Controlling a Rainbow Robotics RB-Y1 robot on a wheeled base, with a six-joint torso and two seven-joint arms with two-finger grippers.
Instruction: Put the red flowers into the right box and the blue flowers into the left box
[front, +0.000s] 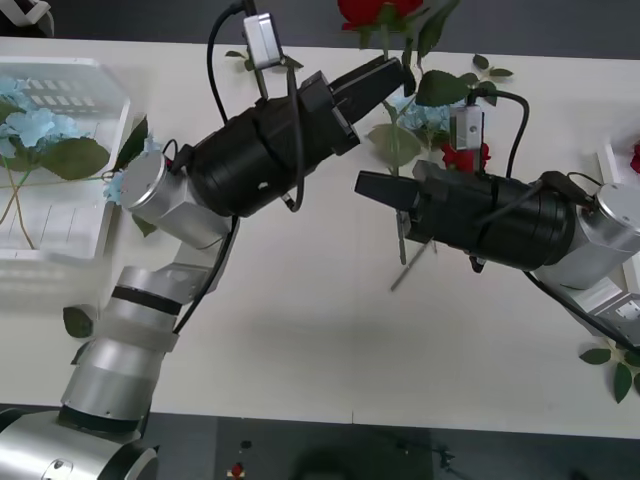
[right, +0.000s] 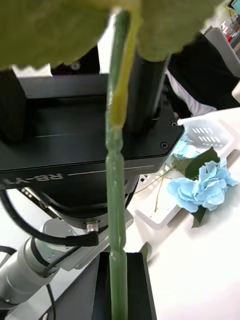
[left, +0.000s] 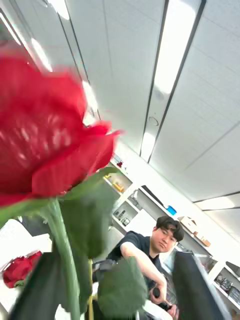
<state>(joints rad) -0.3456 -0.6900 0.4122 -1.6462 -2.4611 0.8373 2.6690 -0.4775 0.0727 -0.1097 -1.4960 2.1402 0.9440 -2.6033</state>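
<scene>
While blue flowers (front: 40, 135) already lie in the left box (front: 75, 240) at the far left of the surface (front: 320, 340), the left gripper (front: 400, 72) is raised mid-scene, fingers opening beside the stem of a red rose (front: 375, 12), bloom upward. Right gripper (front: 368, 186) next, fingers pressed on a green stem (right: 115, 200) hanging beneath a leaf. More red flowers (front: 462, 157) behind it. Right box (front: 612, 160) at far right edge.

Red flowers (front: 378, 12) upright at table's far edge; blue flowers (front: 35, 127) in left box (front: 100, 215).
</scene>
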